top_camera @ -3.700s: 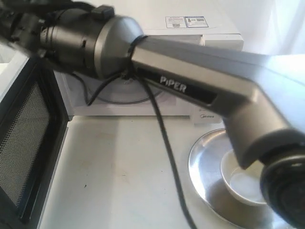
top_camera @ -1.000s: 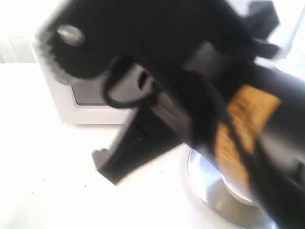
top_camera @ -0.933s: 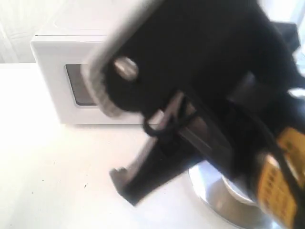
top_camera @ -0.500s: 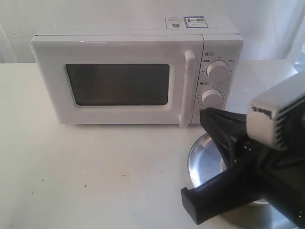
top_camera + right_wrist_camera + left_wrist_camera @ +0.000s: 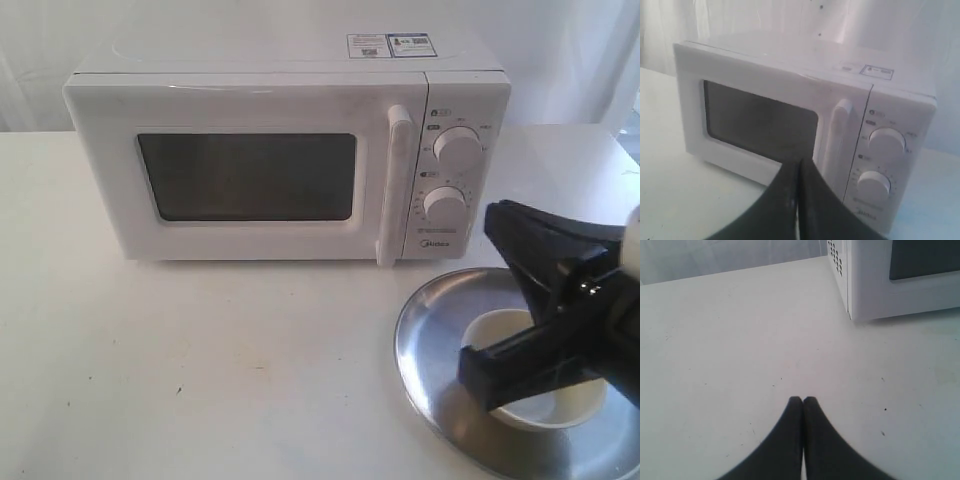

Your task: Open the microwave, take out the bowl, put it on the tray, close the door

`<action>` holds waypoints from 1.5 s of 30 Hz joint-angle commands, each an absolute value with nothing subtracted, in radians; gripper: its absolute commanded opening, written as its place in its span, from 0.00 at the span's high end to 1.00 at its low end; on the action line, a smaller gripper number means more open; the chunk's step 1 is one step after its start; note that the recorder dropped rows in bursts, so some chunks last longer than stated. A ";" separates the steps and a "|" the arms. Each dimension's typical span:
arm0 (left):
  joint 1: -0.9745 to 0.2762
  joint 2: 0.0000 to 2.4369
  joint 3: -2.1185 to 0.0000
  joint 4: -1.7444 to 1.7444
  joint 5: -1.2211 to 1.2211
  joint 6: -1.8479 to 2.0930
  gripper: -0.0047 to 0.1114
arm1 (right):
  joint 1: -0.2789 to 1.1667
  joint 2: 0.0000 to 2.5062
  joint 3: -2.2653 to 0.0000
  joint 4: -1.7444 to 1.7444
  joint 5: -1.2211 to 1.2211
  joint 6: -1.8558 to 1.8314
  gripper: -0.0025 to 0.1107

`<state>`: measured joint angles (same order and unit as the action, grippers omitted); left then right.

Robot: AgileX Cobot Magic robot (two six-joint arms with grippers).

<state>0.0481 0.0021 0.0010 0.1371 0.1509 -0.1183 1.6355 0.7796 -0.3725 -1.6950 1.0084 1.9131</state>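
The white microwave (image 5: 280, 100) stands at the back of the table, and its door (image 5: 250, 240) is shut flush, handle (image 5: 393, 185) upright. On the silver tray (image 5: 432, 335) at the front right sits the cream bowl (image 5: 560, 410), upright. The black end of my right arm (image 5: 575, 290) hangs over the bowl and tray, hiding part of both. My right gripper (image 5: 800, 161) is shut with nothing in it and points at the microwave (image 5: 790, 100). My left gripper (image 5: 803, 399) is shut and empty above bare table, off the microwave's left corner (image 5: 860, 290); it is out of the exterior view.
Two round knobs (image 5: 457, 148) (image 5: 444, 203) sit on the panel right of the door. Stickers (image 5: 390, 45) lie on the microwave's top. White table (image 5: 200, 370) stretches in front of and left of the microwave. A pale curtain hangs behind.
The door, open 3.7 s ago, is now shut. The arm that blocked the view has swung down and right, and over the last half second moved further right above the tray.
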 commanded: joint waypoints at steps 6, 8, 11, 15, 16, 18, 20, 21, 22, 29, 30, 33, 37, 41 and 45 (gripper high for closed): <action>0.047 0.000 0.000 0.135 0.149 -0.125 0.96 | 0.912 0.390 -0.176 -1.744 0.413 1.933 0.98; 0.047 0.000 0.000 0.135 0.149 -0.125 0.96 | 0.777 0.292 -0.128 -1.744 0.358 1.893 0.98; 0.047 0.000 0.000 0.135 0.149 -0.125 0.96 | 0.629 0.175 -0.062 -1.744 0.328 1.884 0.98; 0.047 0.000 0.000 0.135 0.149 -0.125 0.96 | 0.500 0.069 0.000 -1.744 0.270 1.874 0.98; 0.047 0.000 0.000 0.135 0.149 -0.125 0.96 | 0.469 0.045 0.000 -1.744 0.246 1.863 0.98; 0.047 0.000 0.000 0.135 0.149 -0.125 0.96 | 0.431 0.018 0.000 -1.744 0.192 1.830 0.98; 0.047 0.000 0.000 0.135 0.149 -0.125 0.96 | 0.393 0.000 0.000 -1.744 0.124 1.794 0.98; 0.047 0.000 0.000 0.135 0.149 -0.125 0.96 | 0.386 0.000 0.000 -1.744 0.116 1.795 0.98; 0.047 0.000 0.000 0.135 0.149 -0.125 0.96 | 0.384 0.000 0.000 -1.744 0.119 1.795 0.98; 0.047 0.000 0.000 0.135 0.149 -0.125 0.96 | 0.388 0.000 0.000 -1.744 0.118 1.795 0.98; 0.047 0.000 0.000 0.135 0.149 -0.125 0.96 | 0.388 0.000 0.000 -1.744 0.119 1.793 0.98; 0.047 0.000 0.000 0.135 0.149 -0.125 0.96 | 0.388 0.000 0.000 -1.744 0.121 1.774 0.98; 0.047 0.000 0.000 0.135 0.149 -0.125 0.96 | 0.388 0.000 0.000 -1.422 0.217 1.440 0.98; 0.047 0.000 0.000 0.135 0.149 -0.125 0.96 | 0.388 0.000 0.000 -0.995 0.241 0.919 0.98; 0.047 0.000 0.000 0.135 0.149 -0.125 0.96 | 0.388 0.000 0.000 -0.804 0.219 0.739 0.98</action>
<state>0.0481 0.0021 0.0010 0.1371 0.1509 -0.1183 0.3900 0.0068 -0.0056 -0.9468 0.2237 0.8897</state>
